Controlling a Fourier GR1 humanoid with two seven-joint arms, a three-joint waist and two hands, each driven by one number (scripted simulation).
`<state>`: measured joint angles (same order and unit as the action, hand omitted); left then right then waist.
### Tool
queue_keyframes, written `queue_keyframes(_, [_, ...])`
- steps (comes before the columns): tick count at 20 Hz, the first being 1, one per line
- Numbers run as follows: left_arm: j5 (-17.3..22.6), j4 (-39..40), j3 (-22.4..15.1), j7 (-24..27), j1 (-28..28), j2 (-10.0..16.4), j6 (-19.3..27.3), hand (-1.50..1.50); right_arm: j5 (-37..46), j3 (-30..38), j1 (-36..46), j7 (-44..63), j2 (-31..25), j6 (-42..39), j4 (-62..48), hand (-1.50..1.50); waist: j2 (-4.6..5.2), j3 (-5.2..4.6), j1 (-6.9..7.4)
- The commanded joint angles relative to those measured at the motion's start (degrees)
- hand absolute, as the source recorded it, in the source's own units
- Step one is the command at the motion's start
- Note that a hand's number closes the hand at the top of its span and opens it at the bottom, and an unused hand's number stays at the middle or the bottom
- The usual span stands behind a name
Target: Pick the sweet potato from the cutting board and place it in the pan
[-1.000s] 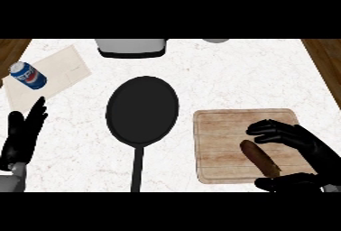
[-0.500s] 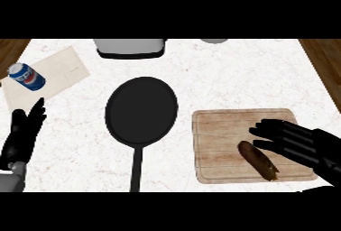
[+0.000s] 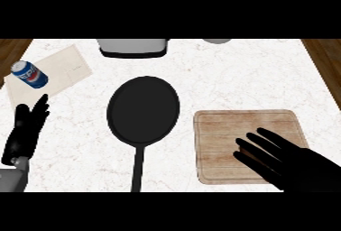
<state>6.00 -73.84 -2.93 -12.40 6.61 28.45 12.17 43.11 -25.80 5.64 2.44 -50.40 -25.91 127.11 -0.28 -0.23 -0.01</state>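
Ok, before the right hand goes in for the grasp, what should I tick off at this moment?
1. Sweet potato visible on the cutting board: cannot tell; the right hand hides part of the board.
2. Right hand over the board, fingers straight and spread: ok.
3. Pan empty inside: ok.
4. Counter between board and pan free: ok; the soda can stands far left.
5. Left hand out of the way: ok, resting open at the left edge.

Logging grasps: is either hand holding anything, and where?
Nothing visibly gripped: the right hand lies open over the cutting board, covering what's beneath. The left hand holds nothing.
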Motion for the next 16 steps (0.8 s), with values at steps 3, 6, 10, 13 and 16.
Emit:
queue_keyframes(3, [-0.15, -0.97, 0.02, -2.58, 1.28, 0.07, -1.12, 0.0, 14.19, -13.27, 2.15, 12.83, 3.08, -9.12, 2.52, -1.5, 0.11, 0.16, 0.31])
queue_keyframes(6, [-0.69, 0.65, 0.97, 1.36, -0.93, -1.18, -0.76, 0.0, 20.48, -17.4, -0.2, 14.39, 4.62, -8.25, -1.15, -1.5, 0.17, 0.21, 0.03])
queue_keyframes(10, [-1.5, 0.47, 2.03, -1.89, 1.85, -0.23, -2.55, 0.0, 22.4, -18.12, 4.02, 13.67, 12.05, -10.66, -9.99, -1.5, 0.3, 0.23, 0.24])
queue_keyframes(13, [-3.41, -4.08, 1.57, -2.89, -1.61, -2.19, -0.32, 0.0, 27.8, -20.45, 0.07, 14.21, 11.66, -7.98, -9.75, -1.5, 0.2, 0.25, 0.15])
queue_keyframes(16, [-2.59, -0.21, 4.22, 1.6, -1.87, -1.04, -4.2, 0.0, 27.02, -14.71, 2.68, 9.64, 10.31, -7.4, -11.97, -1.5, 0.28, 0.23, 0.07])
